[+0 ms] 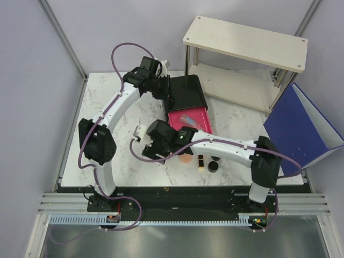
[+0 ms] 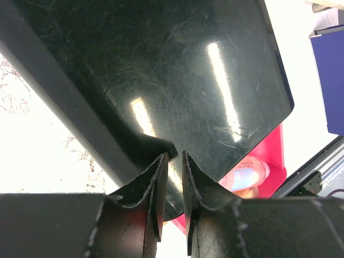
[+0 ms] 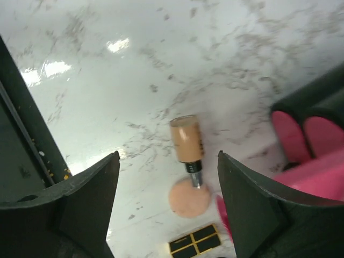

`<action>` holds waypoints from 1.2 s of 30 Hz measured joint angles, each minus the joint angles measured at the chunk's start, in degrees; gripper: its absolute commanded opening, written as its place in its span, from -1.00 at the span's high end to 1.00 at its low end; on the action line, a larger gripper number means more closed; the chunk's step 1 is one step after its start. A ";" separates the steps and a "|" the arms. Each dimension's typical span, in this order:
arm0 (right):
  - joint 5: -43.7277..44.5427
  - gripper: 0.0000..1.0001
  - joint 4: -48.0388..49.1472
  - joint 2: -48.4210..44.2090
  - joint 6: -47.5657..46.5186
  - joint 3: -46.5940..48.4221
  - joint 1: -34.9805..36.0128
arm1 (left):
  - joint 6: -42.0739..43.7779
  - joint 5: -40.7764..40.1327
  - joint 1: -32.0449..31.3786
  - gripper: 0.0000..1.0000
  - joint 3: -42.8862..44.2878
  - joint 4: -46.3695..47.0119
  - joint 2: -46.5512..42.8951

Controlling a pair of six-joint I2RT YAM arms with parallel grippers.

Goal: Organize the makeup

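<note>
- L gripper [image 1: 165, 89] [image 2: 174, 164]: upper centre of the top view, at the left edge of the black box [image 1: 188, 90]. Wrist view: fingers [image 2: 157, 185] almost together, only a thin slit between them, nothing seen in it. The tips sit over the box's glossy top [image 2: 177, 80], near its edge.
- R gripper [image 1: 149, 150] [image 3: 167, 161]: centre of the top view, lower left of the pink drawer [image 1: 190, 119]. Jaws spread wide, holding nothing. It hangs over bare marble table [image 1: 107, 107].
- Tan bottle [image 3: 186, 140]: lies flat on the table, seen between the R fingers [image 3: 86, 193] in the wrist view, touching neither. Its cap end points to the frame bottom and meets the peach disc [image 3: 189, 198] [image 1: 185, 157].
- Clear tube [image 1: 187, 119] [image 2: 248, 173]: lies inside the pulled-out pink drawer, below the box in the top view.
- Lipstick [image 1: 200, 160]: on the table just right of the disc.
- Black jar [image 1: 213, 167]: on the table just right of the lipstick, below the R arm's forearm.
- White shelf [image 1: 244, 40]: upper right of the top view, behind the box.
- Blue binder [image 1: 306, 126]: right edge of the top view, tilted, well apart from the makeup.
- Black-gold squares at the bottom of the R wrist view: cannot tell what they are.
</note>
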 measured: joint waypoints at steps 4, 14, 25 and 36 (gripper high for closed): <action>-2.54 -0.54 -1.95 6.67 0.48 0.07 1.90 | 0.07 0.00 0.07 0.46 0.15 -0.20 0.09; 2.08 -0.55 -3.78 16.61 2.36 6.62 1.75 | 0.26 0.13 0.13 0.46 0.13 -0.22 0.09; 13.27 -0.54 -10.12 24.41 2.97 14.14 1.77 | 0.50 0.42 0.33 0.46 0.04 -0.20 0.09; 16.57 -0.29 -16.13 27.36 2.80 15.50 1.77 | 0.63 0.44 0.33 0.46 -0.02 -0.13 0.09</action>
